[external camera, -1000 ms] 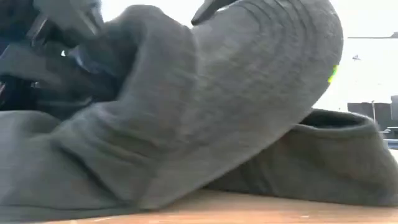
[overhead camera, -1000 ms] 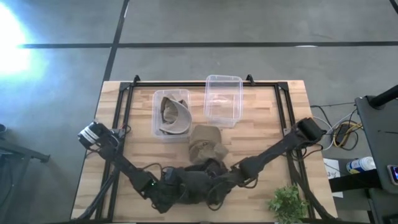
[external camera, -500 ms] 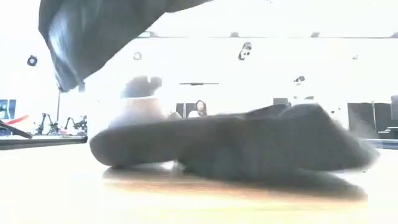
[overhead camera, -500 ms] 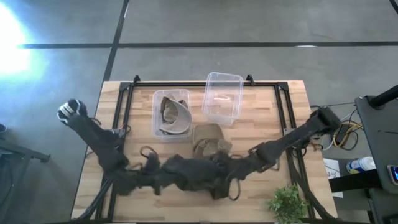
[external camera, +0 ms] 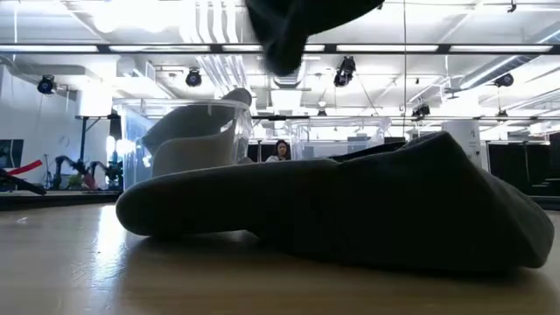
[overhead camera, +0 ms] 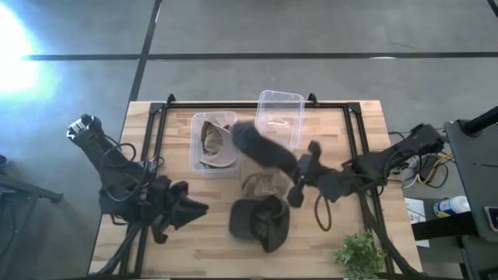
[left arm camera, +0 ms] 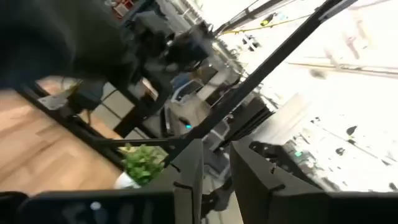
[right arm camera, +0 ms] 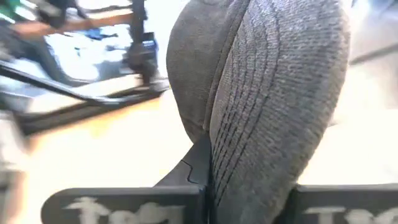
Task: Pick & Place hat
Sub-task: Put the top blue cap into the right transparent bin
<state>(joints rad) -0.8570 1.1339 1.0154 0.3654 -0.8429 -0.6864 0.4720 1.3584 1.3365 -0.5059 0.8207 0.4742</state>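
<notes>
A dark grey hat [overhead camera: 261, 146] hangs in the air over the table's middle, near the two bins, with my right gripper [overhead camera: 296, 168] shut on it. A second dark grey hat [overhead camera: 261, 223] lies flat on the table near the front edge, and it fills the low view [external camera: 350, 214]. A tan hat [overhead camera: 261, 187] lies between them. My left gripper [overhead camera: 194, 210] stands open at the near left, apart from the hats, with nothing between its fingers [left arm camera: 186, 180]. My right gripper pinches the stitched brim [right arm camera: 273, 124] of the dark grey hat between its two fingers [right arm camera: 198, 163]. The fingers come level from the table's right side. The hat is lifted clear of the table and sticks out ahead of the fingers toward the bins.
A clear bin [overhead camera: 196, 152] at the far left middle holds a tan and white cap [overhead camera: 218, 144]. A second clear bin [overhead camera: 280, 120] stands beside it on the right. A green plant [overhead camera: 359, 255] sits at the near right corner. Black frame bars run along the table's edges.
My right gripper has risen and drawn back toward the far right with one dark hat, now lifted clear beside the bins. My left gripper has pulled away from the hats toward the table's left edge. The other dark hat stays on the table near the front.
</notes>
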